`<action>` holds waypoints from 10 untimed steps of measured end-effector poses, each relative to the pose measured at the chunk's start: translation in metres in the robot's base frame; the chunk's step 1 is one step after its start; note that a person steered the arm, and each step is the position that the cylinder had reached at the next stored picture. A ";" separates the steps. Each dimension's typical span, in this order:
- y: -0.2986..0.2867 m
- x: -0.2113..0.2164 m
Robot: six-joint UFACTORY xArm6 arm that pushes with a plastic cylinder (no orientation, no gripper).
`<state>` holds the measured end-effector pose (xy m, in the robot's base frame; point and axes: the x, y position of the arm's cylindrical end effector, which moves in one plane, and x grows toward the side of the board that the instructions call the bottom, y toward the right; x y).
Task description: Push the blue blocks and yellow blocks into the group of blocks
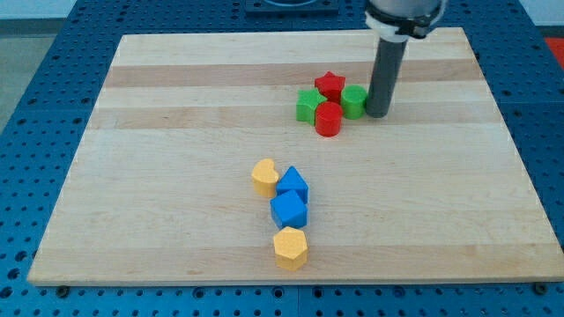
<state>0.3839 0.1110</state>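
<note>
Two blue blocks lie below the board's middle: an angular blue block and a blue cube, touching each other. A yellow heart-like block touches the upper blue block on its left. A yellow hexagonal block sits just below the blue cube. The group lies at the upper right of the middle: a red star, a red cylinder, a green block and a green block. My tip stands right beside the right green block, on its right.
The wooden board lies on a blue perforated table. The rod's upper part and arm rise at the view's top right.
</note>
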 end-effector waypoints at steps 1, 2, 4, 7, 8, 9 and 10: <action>-0.017 0.005; -0.031 0.014; -0.003 0.027; -0.048 0.235; -0.066 0.235; -0.098 0.235; -0.105 0.235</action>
<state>0.6187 0.0064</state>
